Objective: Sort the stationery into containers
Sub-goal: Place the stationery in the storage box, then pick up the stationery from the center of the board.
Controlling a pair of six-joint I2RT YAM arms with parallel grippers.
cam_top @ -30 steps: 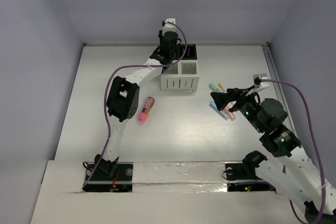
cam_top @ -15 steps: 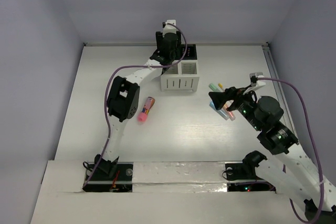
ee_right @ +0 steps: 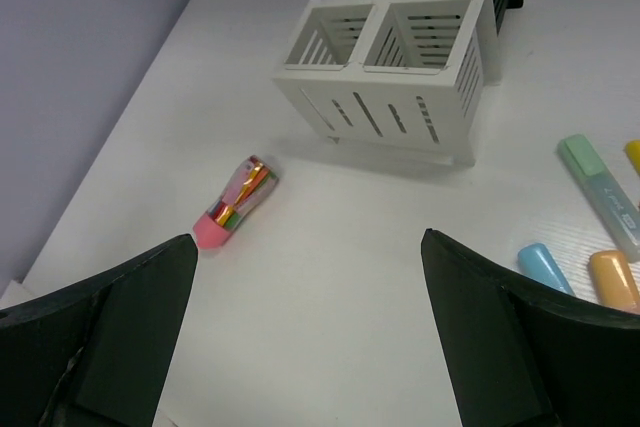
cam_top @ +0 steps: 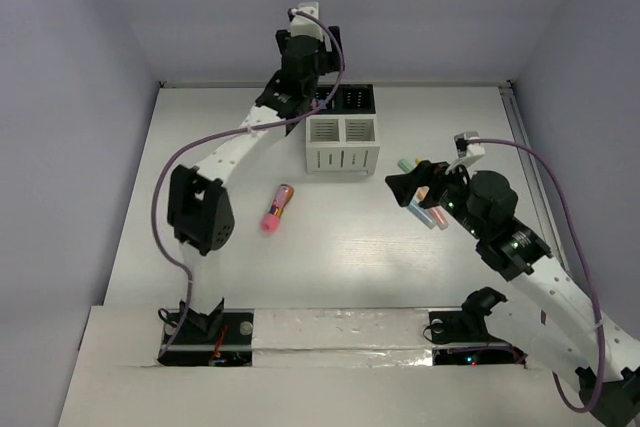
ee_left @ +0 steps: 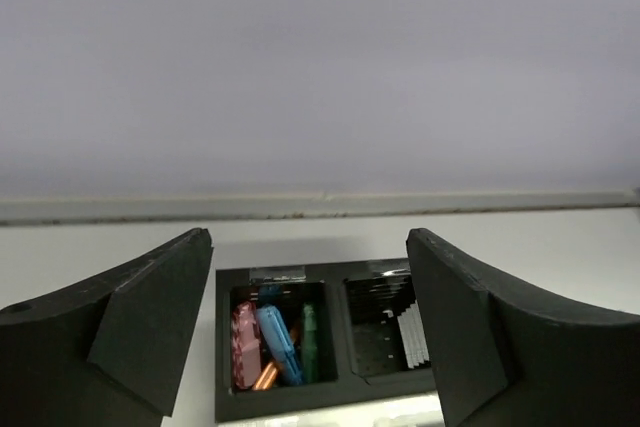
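Note:
My left gripper (cam_top: 300, 75) hangs open above the black containers (cam_top: 358, 97), nothing between its fingers. In the left wrist view the left black compartment (ee_left: 232, 399) holds pink, blue, green and orange sticks (ee_left: 275, 342); the right one looks empty. The white containers (cam_top: 343, 159) stand just in front. A thick pink piece with colourful contents (cam_top: 277, 209) lies on the table to their front left. My right gripper (cam_top: 397, 185) is open beside loose markers (cam_top: 420, 202). The right wrist view shows the mint green (ee_right: 598, 192), blue (ee_right: 545, 267) and orange (ee_right: 612, 282) markers to the gripper's right.
The table's back wall runs close behind the black containers (ee_left: 330, 397). The left arm's cable (cam_top: 200, 147) loops over the left half of the table. A yellow marker tip (ee_right: 633, 155) shows at the right edge of the right wrist view.
My left gripper has opened and lifted back from the black containers, and its elbow has swung left. My right gripper has drifted slightly left and stays open.

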